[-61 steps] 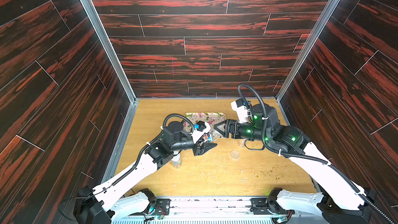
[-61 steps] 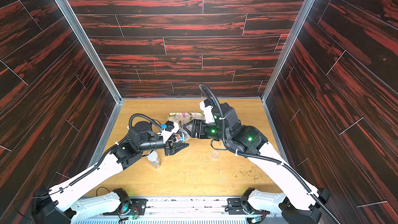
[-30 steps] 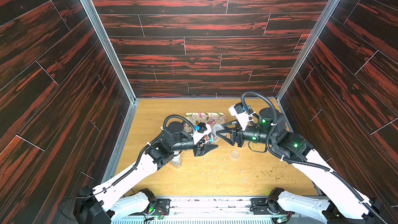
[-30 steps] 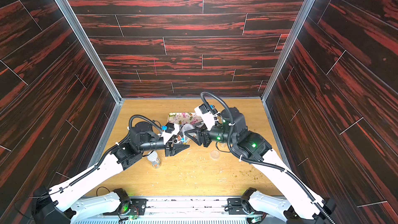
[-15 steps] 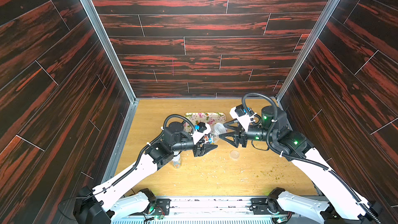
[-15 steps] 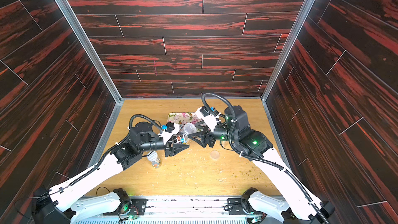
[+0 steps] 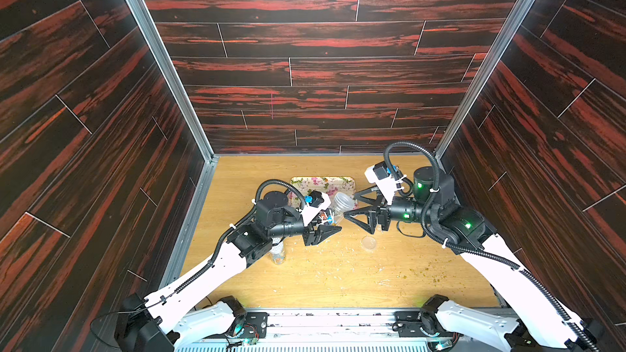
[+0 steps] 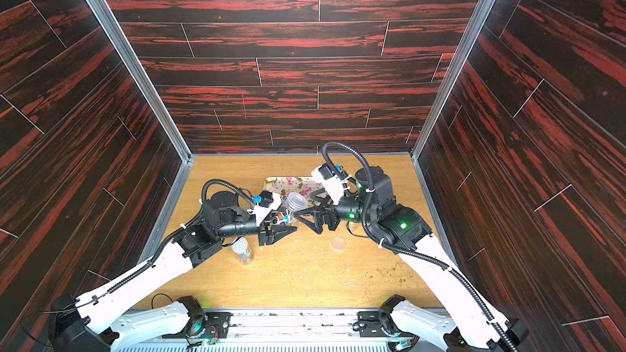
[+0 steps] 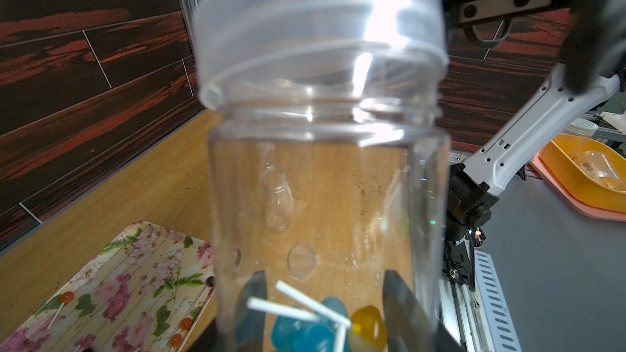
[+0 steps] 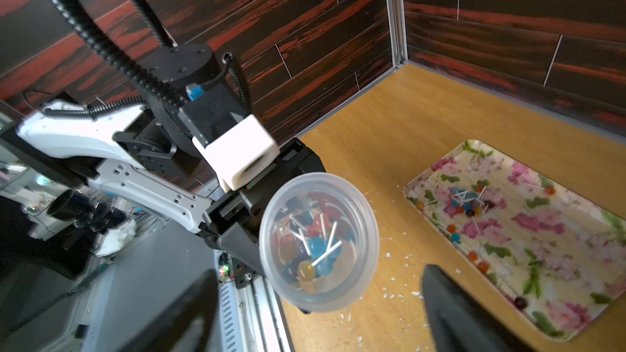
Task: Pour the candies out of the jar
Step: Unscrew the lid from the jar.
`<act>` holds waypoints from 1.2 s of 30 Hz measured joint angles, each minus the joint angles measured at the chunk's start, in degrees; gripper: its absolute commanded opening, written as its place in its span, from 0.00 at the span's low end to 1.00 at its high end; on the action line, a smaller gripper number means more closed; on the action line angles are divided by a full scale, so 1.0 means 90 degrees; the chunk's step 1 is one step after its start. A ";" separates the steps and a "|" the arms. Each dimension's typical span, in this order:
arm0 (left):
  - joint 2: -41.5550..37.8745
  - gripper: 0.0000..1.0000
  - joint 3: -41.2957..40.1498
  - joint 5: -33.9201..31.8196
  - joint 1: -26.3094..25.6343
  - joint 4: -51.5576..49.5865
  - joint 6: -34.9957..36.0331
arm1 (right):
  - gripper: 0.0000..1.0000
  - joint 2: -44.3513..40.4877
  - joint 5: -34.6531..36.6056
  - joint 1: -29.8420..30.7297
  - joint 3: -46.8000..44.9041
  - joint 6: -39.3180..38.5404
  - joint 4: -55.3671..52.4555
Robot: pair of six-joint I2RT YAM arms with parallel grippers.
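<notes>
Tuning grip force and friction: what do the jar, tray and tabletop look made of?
The jar: clear, glossy, probably plastic; candies show through and highlights streak its wall.
The tray: smooth, flower-printed, raised rim; melamine or lacquered metal, cannot tell.
The tabletop: light wood grain, matte; likely laminate or veneer.

A lab test cell: wood-print panel walls (image 7: 305,38) on aluminium posts (image 7: 162,62) enclose a bench (image 7: 338,275)
</notes>
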 measured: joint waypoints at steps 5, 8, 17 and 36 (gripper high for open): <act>0.0000 0.41 0.0000 0.0000 0.0000 0.0000 0.0000 | 0.99 -0.0002 0.0214 0.0000 0.0182 0.0775 -0.0068; 0.0000 0.41 -0.0002 0.0000 0.0000 0.0000 0.0000 | 0.99 -0.0002 0.0396 0.0000 0.0328 0.1236 -0.0163; 0.0000 0.41 0.0000 0.0000 0.0000 0.0000 0.0000 | 0.97 0.0163 0.0772 0.0075 0.0668 0.2431 -0.0304; 0.0000 0.41 -0.0012 0.0000 0.0000 0.0000 0.0000 | 0.84 0.0733 0.1037 0.0498 0.0831 0.3089 -0.0359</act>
